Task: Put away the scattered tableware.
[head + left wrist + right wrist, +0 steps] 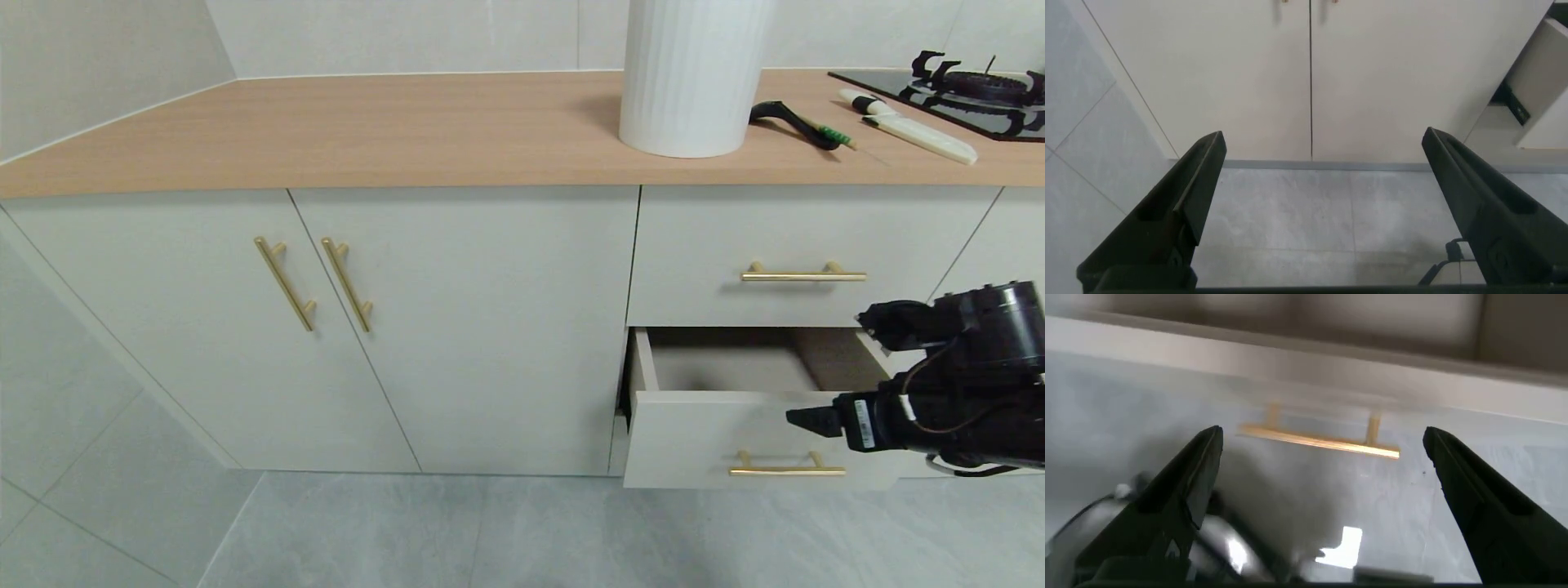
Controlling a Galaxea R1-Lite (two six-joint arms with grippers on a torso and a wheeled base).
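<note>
On the wooden counter (367, 131) at the back right lie a black-handled utensil (788, 117), a thin green-tipped stick (834, 135) and a white knife (922, 135). Below them the lower drawer (702, 429) stands pulled out, and the part of its inside that shows is bare. My right gripper (826, 366) is open at the drawer's right front corner, above its gold handle (788, 469). In the right wrist view the handle (1319, 441) lies between the spread fingers of that gripper (1323, 441). My left gripper (1323, 143) is open and empty, held back from the cabinet doors (1310, 73).
A tall white ribbed container (690, 73) stands on the counter beside the utensils. A black gas hob (971, 90) is at the far right. The upper drawer (804, 253) and the double cabinet doors (326, 327) are closed. Grey tiled floor (408, 531) lies open in front.
</note>
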